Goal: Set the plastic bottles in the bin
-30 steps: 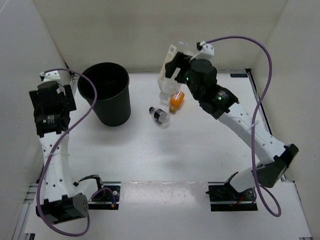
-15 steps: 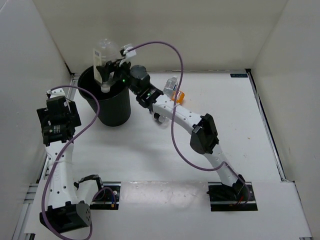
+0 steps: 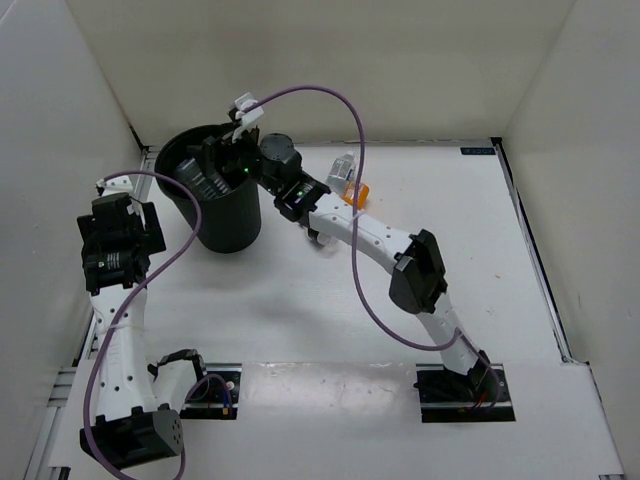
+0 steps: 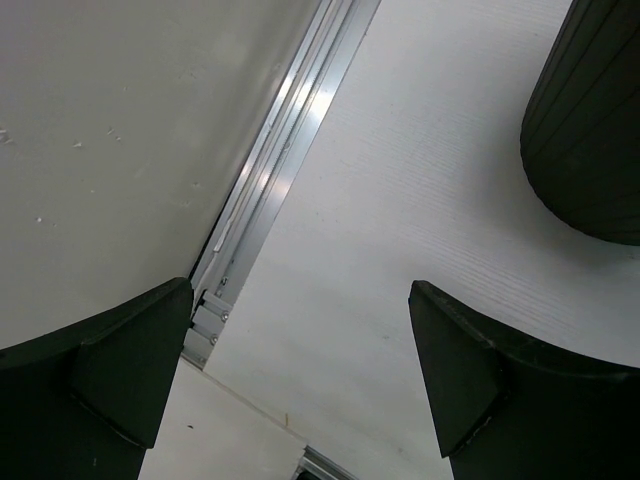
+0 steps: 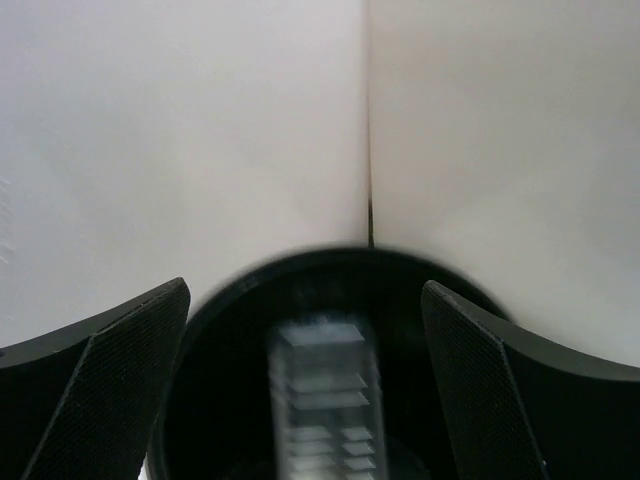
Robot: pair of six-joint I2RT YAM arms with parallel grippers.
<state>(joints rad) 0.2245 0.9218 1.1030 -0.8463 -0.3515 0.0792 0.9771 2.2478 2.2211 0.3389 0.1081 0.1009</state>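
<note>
Presently, right end effector (image 3: 208, 168) gapes empty above the bin (image 3: 228, 225), back-left of the bench (image 3: 300, 310); ribbed bottle (image 5: 325, 390) blurred in its mouth. Left end effector (image 4: 298, 335) wide, empty. Orange bottle (image 3: 355, 191) and clear bottle (image 3: 343, 167) outstanding, back-centre.

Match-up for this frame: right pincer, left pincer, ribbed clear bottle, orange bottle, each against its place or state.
Things:
1. right pincer
2. left pincer
3. ribbed clear bottle
4. orange bottle

Places or states:
A. lying on the table, right of the bin
B. open, empty, above the bin's mouth
C. blurred, inside the bin's rim
D. open, empty, over the table left of the bin

Pairs: 1-B, 2-D, 3-C, 4-A
</note>
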